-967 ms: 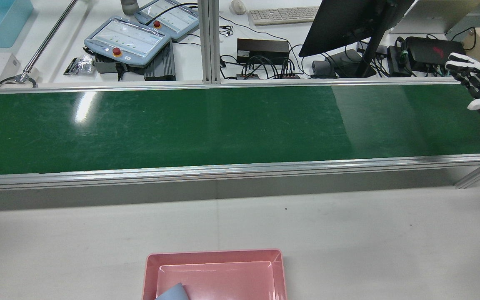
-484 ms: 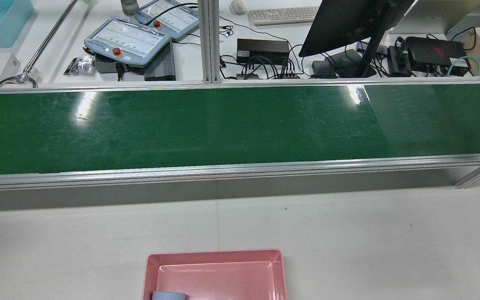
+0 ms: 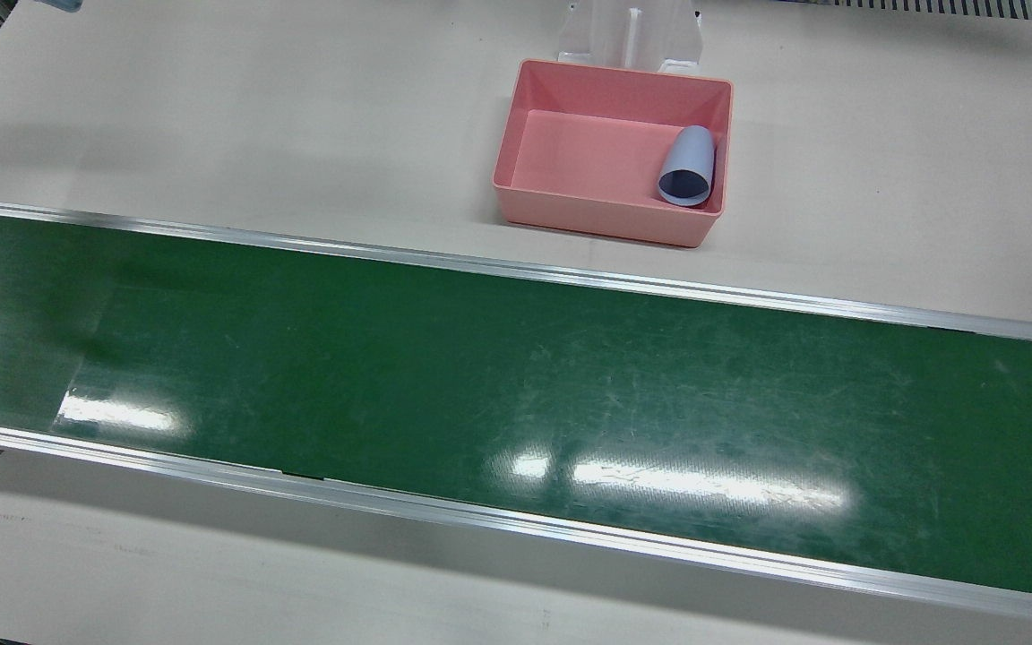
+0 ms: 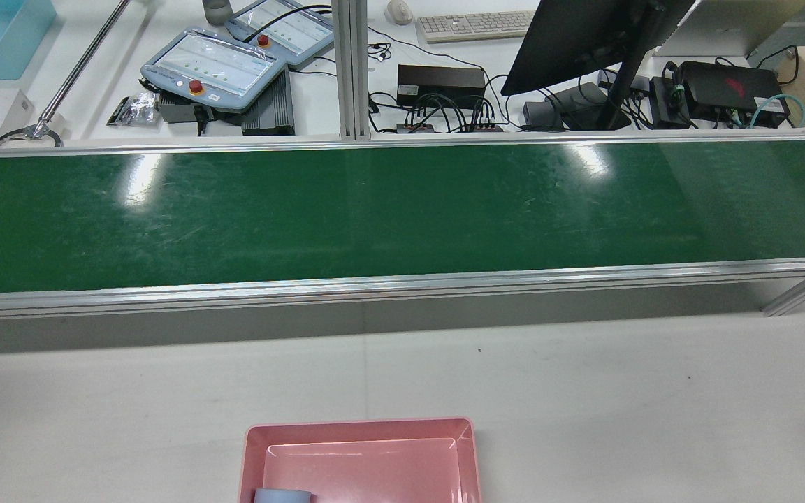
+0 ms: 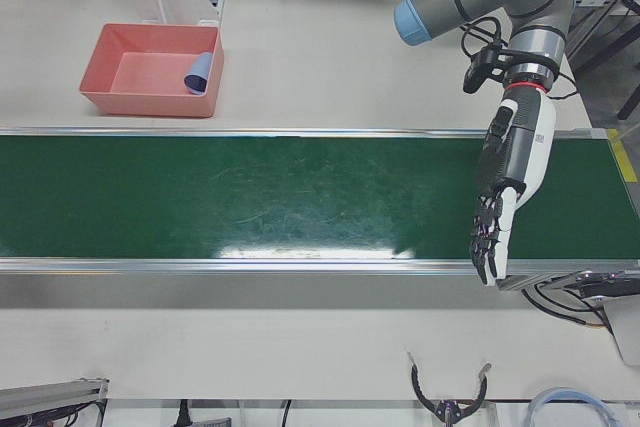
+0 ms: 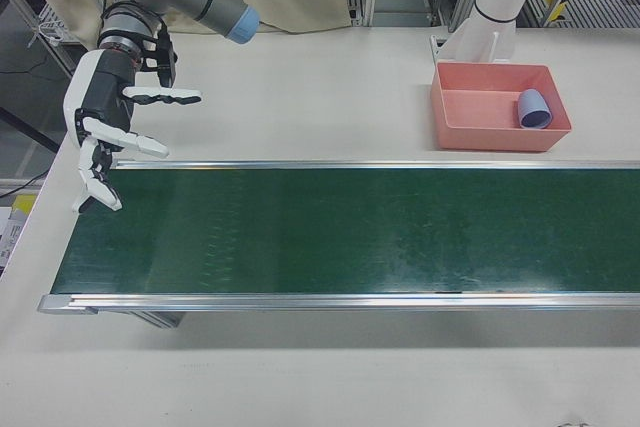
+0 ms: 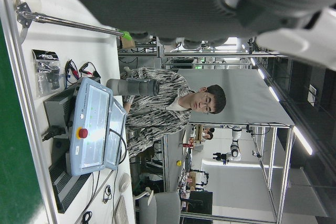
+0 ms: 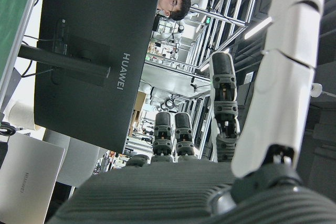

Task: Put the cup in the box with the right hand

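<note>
A pale blue cup lies on its side inside the pink box, against the box's wall; it also shows as the cup and cup, and only its edge, the cup, peeks in the rear view. My right hand hangs open over the far end of the green belt, far from the box, holding nothing. My left hand is open above the other end of the belt, fingers pointing nearly level.
The box sits on the white table between the belt and an arm pedestal. Behind the belt are teach pendants, a monitor, cables and a keyboard. A person sits beyond.
My right hand has withdrawn out of the rear view's right edge. The cup in the box dropped from a tilted pose to lying low and has stayed still since.
</note>
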### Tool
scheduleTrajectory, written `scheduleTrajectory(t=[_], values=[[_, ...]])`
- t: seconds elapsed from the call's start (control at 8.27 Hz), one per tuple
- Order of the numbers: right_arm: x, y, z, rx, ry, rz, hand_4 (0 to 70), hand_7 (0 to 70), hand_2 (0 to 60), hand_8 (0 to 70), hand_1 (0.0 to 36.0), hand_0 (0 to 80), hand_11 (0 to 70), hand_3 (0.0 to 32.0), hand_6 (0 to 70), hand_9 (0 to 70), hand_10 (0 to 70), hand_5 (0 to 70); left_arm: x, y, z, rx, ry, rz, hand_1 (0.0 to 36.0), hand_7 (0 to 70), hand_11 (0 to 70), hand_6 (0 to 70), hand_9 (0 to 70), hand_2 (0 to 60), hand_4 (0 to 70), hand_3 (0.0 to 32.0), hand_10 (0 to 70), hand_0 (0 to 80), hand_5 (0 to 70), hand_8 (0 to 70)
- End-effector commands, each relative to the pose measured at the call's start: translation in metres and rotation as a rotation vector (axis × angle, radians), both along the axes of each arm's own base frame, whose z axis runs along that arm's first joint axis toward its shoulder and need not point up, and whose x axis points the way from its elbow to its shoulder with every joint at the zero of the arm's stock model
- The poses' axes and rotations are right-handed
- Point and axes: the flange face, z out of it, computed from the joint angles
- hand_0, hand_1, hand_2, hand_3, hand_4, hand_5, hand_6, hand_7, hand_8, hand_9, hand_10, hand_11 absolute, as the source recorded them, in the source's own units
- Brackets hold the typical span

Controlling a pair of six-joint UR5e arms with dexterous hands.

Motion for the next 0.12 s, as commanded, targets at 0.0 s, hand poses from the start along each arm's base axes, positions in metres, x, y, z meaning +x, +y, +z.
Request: scheduleTrajectory(t=[0.0], values=[[-0.0079,-0.0035,0.0052,-0.099,0.001,-0.002,28.3,24.8,13.8,11.2,18.2,53.4,2.0,0.0,6.6,20.7,0.4,5.6,0.0000,0.0000,0.0000,0.000,0.000,0.000,0.0,0.0,0.0,0.0,0.0,0.0,0.0,0.0,0.0,0.0,0.0,0.0]])
